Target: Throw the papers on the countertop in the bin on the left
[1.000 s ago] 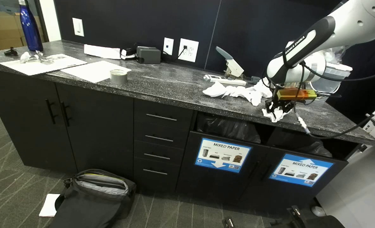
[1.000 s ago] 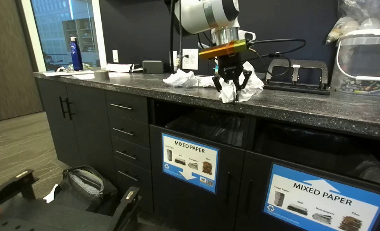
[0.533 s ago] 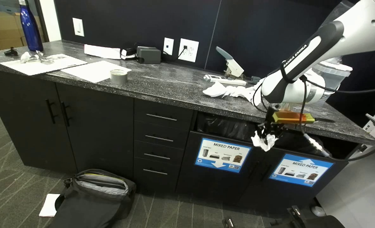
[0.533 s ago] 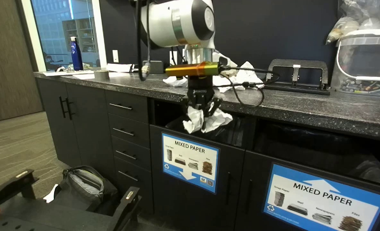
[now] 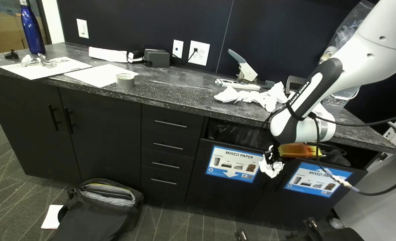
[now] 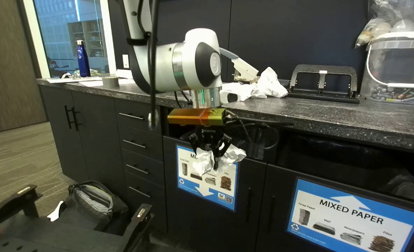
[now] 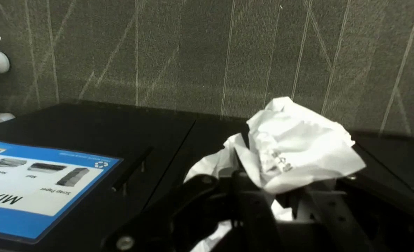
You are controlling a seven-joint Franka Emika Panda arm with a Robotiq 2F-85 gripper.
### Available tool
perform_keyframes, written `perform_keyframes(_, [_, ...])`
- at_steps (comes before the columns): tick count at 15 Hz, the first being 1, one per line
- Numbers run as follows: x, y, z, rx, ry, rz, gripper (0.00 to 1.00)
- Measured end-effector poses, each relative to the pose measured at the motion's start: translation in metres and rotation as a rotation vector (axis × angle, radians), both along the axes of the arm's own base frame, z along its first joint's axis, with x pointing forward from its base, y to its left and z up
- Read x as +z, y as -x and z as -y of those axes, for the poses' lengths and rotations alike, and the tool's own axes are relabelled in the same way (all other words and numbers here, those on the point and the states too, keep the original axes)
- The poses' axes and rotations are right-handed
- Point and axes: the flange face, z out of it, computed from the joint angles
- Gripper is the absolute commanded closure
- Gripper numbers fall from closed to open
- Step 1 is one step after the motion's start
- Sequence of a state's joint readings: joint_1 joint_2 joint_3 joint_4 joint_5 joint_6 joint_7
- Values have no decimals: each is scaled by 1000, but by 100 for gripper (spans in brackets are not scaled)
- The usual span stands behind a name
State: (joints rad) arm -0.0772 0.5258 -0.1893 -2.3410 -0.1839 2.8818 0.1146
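Observation:
My gripper (image 6: 214,162) is shut on a crumpled white paper (image 6: 232,156), whose folds stick out on both sides of the fingers. Gripper and paper hang below the countertop (image 5: 184,87) edge, out in front of the left cabinet and partly over its blue label (image 6: 207,189). Above that label, the left bin (image 5: 239,132) shows as a dark opening with a plastic liner. In the wrist view the held paper (image 7: 298,147) hides most of the fingertips. More crumpled papers (image 5: 251,97) lie on the countertop behind the arm.
Beside the left bin is a similar right bin (image 6: 350,164) with its own label (image 6: 354,217). A stapler (image 5: 247,71), a hole punch (image 6: 322,73) and a clear bucket (image 6: 399,66) stand on the countertop. Farther left are a tape roll (image 5: 125,81) and flat sheets (image 5: 101,75).
My gripper has carried the paper up off the countertop, out past its front edge, then left and down to the height of the left label. The other papers have stayed put.

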Motion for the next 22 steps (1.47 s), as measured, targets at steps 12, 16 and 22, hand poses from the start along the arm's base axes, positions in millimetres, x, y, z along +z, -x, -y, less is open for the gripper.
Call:
perform_keyframes(12, [-32, -30, -54, -70, 42, 526, 85])
perform_keyframes(16, [-29, -52, -53, -106, 55, 643, 85])
perform_keyframes(22, [-52, -88, -30, -186, 85, 712, 85])
